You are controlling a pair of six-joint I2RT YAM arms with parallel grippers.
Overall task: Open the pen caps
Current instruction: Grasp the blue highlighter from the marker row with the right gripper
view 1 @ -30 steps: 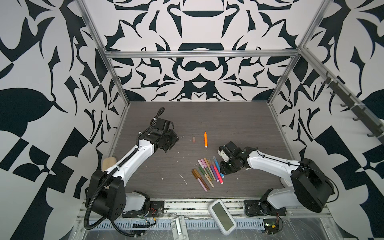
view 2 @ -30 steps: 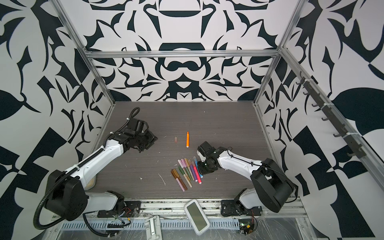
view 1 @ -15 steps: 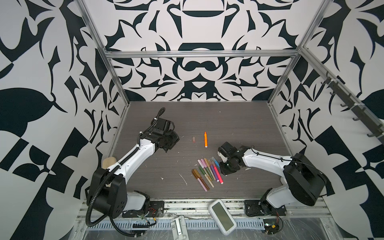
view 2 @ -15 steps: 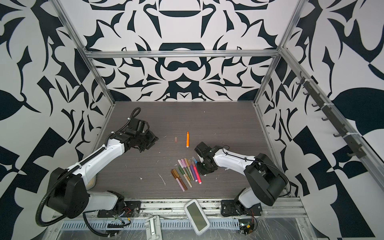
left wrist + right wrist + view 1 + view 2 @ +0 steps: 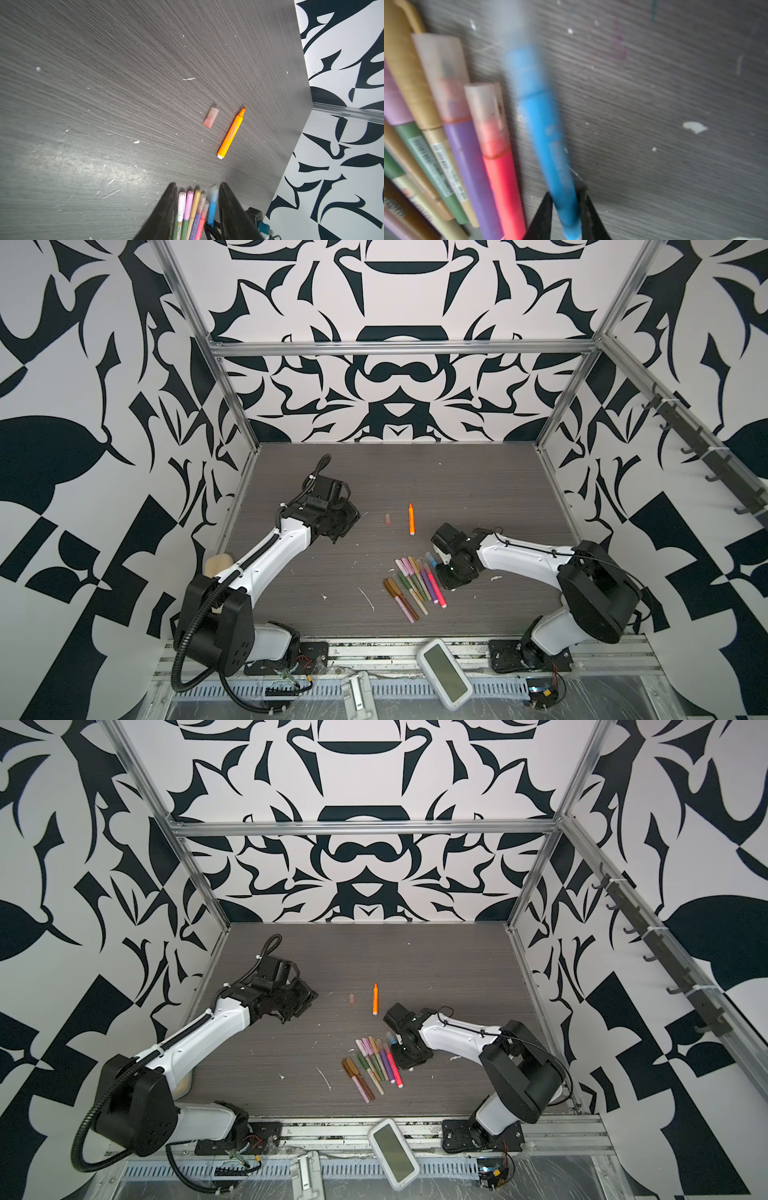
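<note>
My right gripper (image 5: 564,195) is shut on the barrel of a blue pen (image 5: 542,124). That pen is blurred, and its pale cap (image 5: 508,20) is still on. In both top views the blue pen (image 5: 432,561) (image 5: 391,1039) sits at the right end of a row of capped pens (image 5: 415,585). An uncapped orange pen (image 5: 411,519) (image 5: 230,134) lies farther back, with a loose translucent pink cap (image 5: 387,519) (image 5: 211,117) beside it. My left gripper (image 5: 347,526) (image 5: 196,185) hangs open over the left of the table, with nothing in it.
A white handheld device (image 5: 444,672) with a grey screen rests on the front rail. A tan object (image 5: 218,566) sits by the left wall behind the left arm. White flecks dot the dark wood table (image 5: 478,489). Patterned walls enclose three sides.
The right gripper has narrowed onto the blue pen at the right end of the row. The left arm has barely shifted.
</note>
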